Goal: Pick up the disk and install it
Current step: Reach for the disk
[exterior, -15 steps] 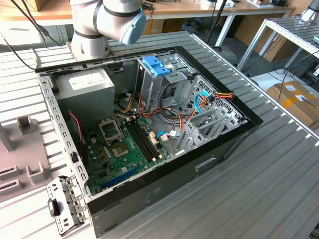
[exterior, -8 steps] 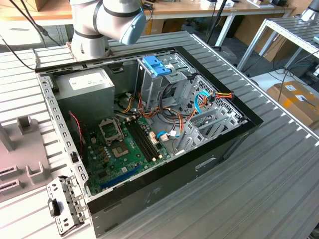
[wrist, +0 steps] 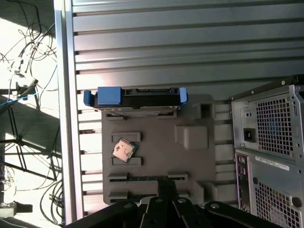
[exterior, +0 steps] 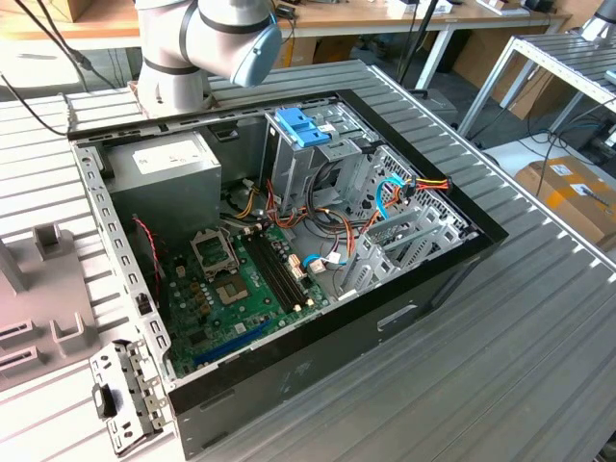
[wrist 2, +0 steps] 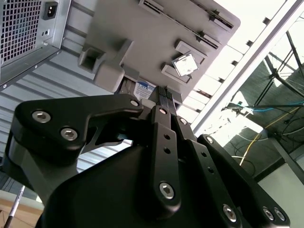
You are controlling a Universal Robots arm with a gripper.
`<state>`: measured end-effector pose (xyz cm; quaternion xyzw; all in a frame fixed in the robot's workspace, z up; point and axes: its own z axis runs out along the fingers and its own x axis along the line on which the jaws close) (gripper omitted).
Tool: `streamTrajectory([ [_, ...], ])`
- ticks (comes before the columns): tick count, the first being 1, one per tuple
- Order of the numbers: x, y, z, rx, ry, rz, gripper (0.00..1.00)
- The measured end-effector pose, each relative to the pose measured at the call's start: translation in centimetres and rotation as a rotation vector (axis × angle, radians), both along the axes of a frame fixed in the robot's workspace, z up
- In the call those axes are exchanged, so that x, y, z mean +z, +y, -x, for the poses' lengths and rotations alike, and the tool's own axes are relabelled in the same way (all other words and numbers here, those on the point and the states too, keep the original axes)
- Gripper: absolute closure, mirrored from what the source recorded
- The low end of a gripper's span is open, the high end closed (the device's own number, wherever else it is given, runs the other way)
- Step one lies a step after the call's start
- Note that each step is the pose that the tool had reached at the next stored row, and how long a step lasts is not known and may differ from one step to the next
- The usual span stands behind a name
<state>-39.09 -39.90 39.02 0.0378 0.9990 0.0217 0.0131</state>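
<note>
**Disk on edge in the tray, clear of a closed gripper**

The disk [wrist: 135, 99] stands on edge at the tray's [wrist: 156, 161] far side from the gripper [wrist: 166, 183], not touching it. In the second wrist view the fingers [wrist 2: 161, 123] hide most of it. A scrap of white-and-blue label [wrist 2: 142, 88] shows, but its print cannot be read. The jaws are together and grip nothing. A chip [wrist: 125, 149] lies between gripper and disk. Beside the tray, the case [wrist: 270, 142] is cut off.
</note>
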Motion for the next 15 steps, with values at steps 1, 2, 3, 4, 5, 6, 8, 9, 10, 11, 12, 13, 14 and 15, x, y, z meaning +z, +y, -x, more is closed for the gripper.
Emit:
streamTrajectory([
  [1,0.01,0.0,0.06,0.0,0.0001,0.0001,0.89],
  [2,0.0,0.0,0.1,0.0,0.0001,0.0,0.89],
  [3,0.0,0.0,0.15,0.0,0.0,0.0,0.89],
  [4,0.0,0.0,0.18,0.0,0.0,0.0,0.89],
  [5,0.0,0.0,0.23,0.0,0.0,0.0,0.89],
  [6,0.01,0.0,0.27,0.0,0.0001,0.0001,0.89],
  [8,0.0,0.0,0.35,0.0,0.0,0.0,0.89],
  [9,0.0,0.0,0.41,0.0,0.0001,0.0,0.89],
  [10,0.0,0.0,0.45,0.0,0.0,0.0,0.89],
  [11,0.0,0.0,0.49,0.0,0.0,0.0,0.89],
  [12,0.0,0.0,0.52,0.0,0.0,0.0,0.89],
  [13,0.0,0.0,0.57,0.0,0.0001,0.0,0.89],
  [14,0.0,0.0,0.61,0.0,0.0001,0.0,0.89],
  [15,0.0,0.0,0.64,0.0,0.0001,0.0001,0.89],
])
